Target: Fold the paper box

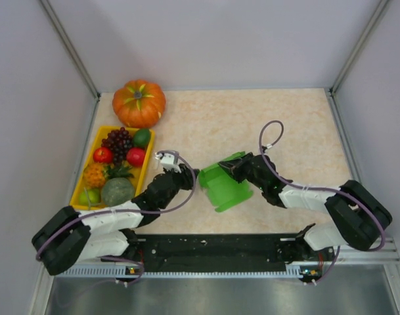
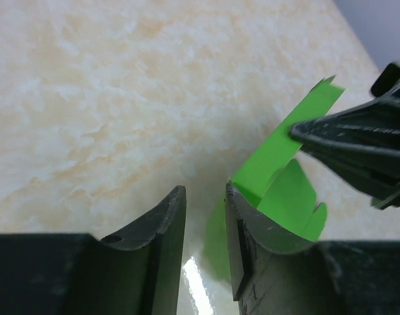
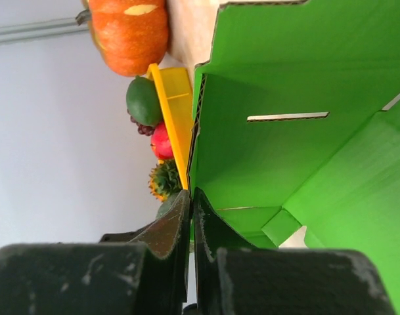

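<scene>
Black fingers of my left claw (image 2: 205,190) fill the bottom of the left wrist view. They are parted, with bare table (image 2: 121,98) and part of the green box showing between them: released, grasping nothing. Mostly right of them, at lower right of that frame, stands the paper box (image 2: 278,177), a bright green card shell. One flap rises toward the upper right, where the pointed tip of my right claw (image 2: 297,131) meets it.

Seen from the right wrist, that claw is clenched on the corrugated edge of a box wall, its fingers pressed almost together. The green interior and its narrow slot (image 3: 288,117) fill the right of that frame.

From above, the box sits at centre frame between my two claws and appears tipped, partly formed, with walls raised and flaps loose. A pumpkin (image 1: 139,103) at upper left and a yellow tray (image 1: 78,190) of fruit at left lie well apart from the work.

By my reading, the right claw is steadying the box while the left is free to take a new hold. The next move likely calls for my left claw to shift right, catch the near wall or flap and fold it along its crease. It must do so without tugging the card out of the right's pinch or crushing the thin wall.
</scene>
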You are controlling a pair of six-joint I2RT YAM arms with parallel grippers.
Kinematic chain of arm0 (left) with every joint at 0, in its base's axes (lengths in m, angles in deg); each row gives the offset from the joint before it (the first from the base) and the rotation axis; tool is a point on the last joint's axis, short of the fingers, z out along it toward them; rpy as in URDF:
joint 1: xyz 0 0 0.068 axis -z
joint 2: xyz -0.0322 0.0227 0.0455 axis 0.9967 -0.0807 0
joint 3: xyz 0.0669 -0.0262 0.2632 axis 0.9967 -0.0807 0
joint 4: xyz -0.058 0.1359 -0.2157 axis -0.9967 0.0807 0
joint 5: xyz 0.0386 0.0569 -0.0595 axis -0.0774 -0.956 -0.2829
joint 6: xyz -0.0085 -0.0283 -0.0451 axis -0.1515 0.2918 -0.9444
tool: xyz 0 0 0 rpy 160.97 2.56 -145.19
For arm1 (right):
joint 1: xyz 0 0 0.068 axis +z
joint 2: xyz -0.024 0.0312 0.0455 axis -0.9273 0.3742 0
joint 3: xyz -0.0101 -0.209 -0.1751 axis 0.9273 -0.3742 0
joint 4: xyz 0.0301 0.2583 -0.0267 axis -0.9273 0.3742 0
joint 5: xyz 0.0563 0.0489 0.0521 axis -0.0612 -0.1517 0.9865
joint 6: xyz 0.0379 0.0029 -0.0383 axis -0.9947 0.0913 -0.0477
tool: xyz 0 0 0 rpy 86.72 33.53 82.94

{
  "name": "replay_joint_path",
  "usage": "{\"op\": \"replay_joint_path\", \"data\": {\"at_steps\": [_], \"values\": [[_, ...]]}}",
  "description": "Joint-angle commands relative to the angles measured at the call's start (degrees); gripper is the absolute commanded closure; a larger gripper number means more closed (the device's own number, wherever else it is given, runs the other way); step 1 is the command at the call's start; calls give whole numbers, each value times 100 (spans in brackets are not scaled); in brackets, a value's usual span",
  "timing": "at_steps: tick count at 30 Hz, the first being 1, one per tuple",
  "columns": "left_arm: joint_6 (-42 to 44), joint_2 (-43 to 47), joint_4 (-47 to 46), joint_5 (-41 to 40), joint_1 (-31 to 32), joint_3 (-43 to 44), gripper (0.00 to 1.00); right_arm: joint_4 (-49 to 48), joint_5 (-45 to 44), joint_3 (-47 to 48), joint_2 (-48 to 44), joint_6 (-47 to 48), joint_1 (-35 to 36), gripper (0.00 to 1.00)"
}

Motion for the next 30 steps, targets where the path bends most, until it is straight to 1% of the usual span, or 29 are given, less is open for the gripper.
{"op": "replay_joint_path", "data": {"at_steps": [1,2,4,6,7,8,12,13,14,16,17,18,21,23,26,30], "values": [[245,968,927,355,-215,45,66,-1361,257,-15,321,292,-54,100],[299,1143,1210,330,-267,89,67,-1593,561,-33,513,275,-124,100],[326,1284,1572,173,-355,37,68,-2128,774,-7,751,292,-177,100],[326,1294,1678,181,-575,-16,70,-2315,907,11,954,345,-195,100],[291,1277,1888,189,-662,1,69,-2403,942,20,998,389,-195,100],[247,1207,1977,250,-872,28,69,-2412,977,20,1024,450,-195,100],[123,908,1996,567,-1234,151,69,-2299,1021,37,972,618,-204,100],[211,811,1900,741,-1269,186,71,-2281,1021,46,989,635,-204,100],[307,593,1603,1126,-1270,204,74,-2254,1013,55,998,653,-195,100],[694,398,1477,1952,-1270,282,80,-2289,1039,55,1095,627,-204,100],[747,258,1399,2130,-1200,318,83,-2324,1030,55,1121,600,-204,100],[756,213,1102,2367,-1165,257,84,-2333,1030,64,1139,591,-204,100],[844,160,678,2518,-1059,37,85,-2316,1013,90,1209,574,-204,100],[905,90,660,2510,-989,54,85,-2316,1013,108,1262,548,-204,100],[888,-24,598,2527,-919,151,84,-2333,986,108,1349,460,-178,100],[844,-340,624,2519,-725,493,82,-2561,960,64,1508,275,-160,100]]}}
